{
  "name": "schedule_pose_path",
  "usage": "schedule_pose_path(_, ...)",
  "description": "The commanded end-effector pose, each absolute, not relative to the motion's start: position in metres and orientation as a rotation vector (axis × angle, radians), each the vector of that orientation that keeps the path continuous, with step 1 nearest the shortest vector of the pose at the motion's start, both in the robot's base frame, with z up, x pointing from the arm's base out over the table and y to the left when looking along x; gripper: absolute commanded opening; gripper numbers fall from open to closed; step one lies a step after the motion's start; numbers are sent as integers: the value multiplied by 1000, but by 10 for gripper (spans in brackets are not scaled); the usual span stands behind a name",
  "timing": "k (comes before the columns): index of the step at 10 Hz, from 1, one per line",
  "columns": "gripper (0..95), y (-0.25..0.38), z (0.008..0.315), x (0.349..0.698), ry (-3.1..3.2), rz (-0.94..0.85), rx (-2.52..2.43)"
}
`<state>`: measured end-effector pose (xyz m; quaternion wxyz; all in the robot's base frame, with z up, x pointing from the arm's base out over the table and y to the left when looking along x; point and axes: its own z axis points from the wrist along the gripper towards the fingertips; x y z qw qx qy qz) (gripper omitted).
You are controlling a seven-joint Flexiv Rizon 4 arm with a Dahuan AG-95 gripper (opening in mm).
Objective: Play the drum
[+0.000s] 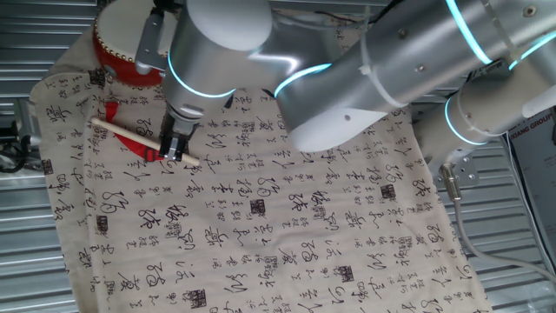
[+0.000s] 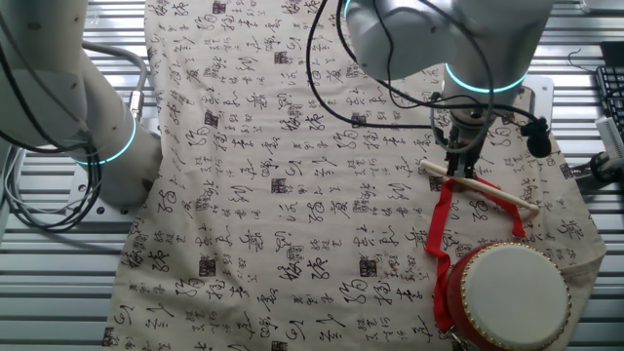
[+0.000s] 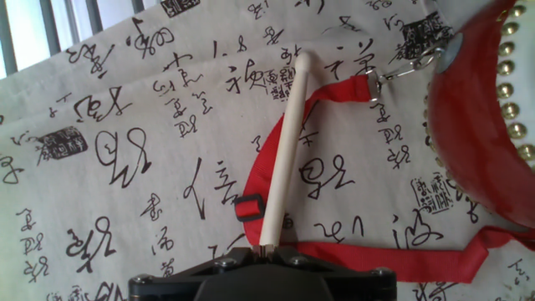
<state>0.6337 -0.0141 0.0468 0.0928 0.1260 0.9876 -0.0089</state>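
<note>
Gripper just above the calligraphy cloth, fingers clamped on one end of the wooden drumstick across the red strap, the drum near it at the cloth's corner, not touching.

A cream cloth printed with black calligraphy and small seal stamps covers most of the ribbed metal tabletop. Over the cloth, near one corner, is a thin pale wooden stick, angled across it.
</note>
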Motion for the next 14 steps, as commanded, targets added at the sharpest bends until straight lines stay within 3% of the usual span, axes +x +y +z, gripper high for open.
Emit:
schedule_pose_path(1, 0, -12, 47, 638, 2938, -23, 375)
schedule_pose_path(6, 0, -11, 47, 639, 2933, -23, 374)
schedule_pose_path(8, 380, -11, 47, 639, 2933, -30, 365)
schedule_pose_path(14, 380, -11, 41, 638, 2925, -29, 364)
